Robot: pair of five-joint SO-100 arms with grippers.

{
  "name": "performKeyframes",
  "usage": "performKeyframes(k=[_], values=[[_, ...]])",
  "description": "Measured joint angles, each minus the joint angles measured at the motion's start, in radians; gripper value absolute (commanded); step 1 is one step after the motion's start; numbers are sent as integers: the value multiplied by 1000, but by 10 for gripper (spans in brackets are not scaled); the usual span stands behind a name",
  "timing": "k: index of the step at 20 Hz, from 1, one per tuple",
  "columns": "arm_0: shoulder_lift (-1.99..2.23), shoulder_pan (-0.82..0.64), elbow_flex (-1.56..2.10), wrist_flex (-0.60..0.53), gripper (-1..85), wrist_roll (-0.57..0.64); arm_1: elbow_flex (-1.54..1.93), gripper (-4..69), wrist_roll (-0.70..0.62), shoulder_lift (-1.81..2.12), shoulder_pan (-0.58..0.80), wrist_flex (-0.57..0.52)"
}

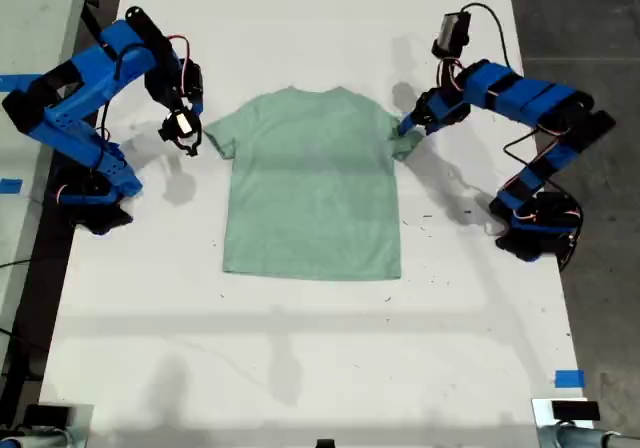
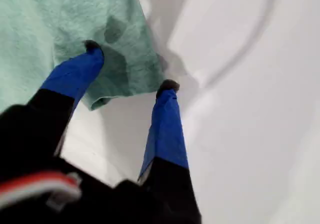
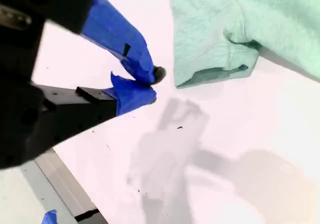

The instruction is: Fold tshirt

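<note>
Mint-green heathered cloth, the tshirt (image 1: 312, 193) lies flat and spread on the white table (image 1: 300, 348). My first tool (image 2: 130, 66) straddles one sleeve's hem, jaws wide — my second tool (image 3: 152, 86), jaws closed and empty, sits just beside the other sleeve.

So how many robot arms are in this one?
2. One arm at the exterior view's left, my second gripper just short of a tshirt sleeve; the other arm at the exterior view's right, my first gripper straddling the opposite sleeve's edge.
</note>
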Motion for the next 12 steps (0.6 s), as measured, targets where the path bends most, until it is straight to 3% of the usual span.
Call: performKeyframes(k=[2,4,7,12], values=[[-5,0,0,0,1,0,0,181,-12,-64,6,-34],[-6,0,0,0,1,0,-28,1,-17,-115,8,-44],[-6,0,0,0,1,0,-80,-19,-15,-156,6,-61],[-6,0,0,-8,1,0,-147,-20,-18,-186,6,9]])
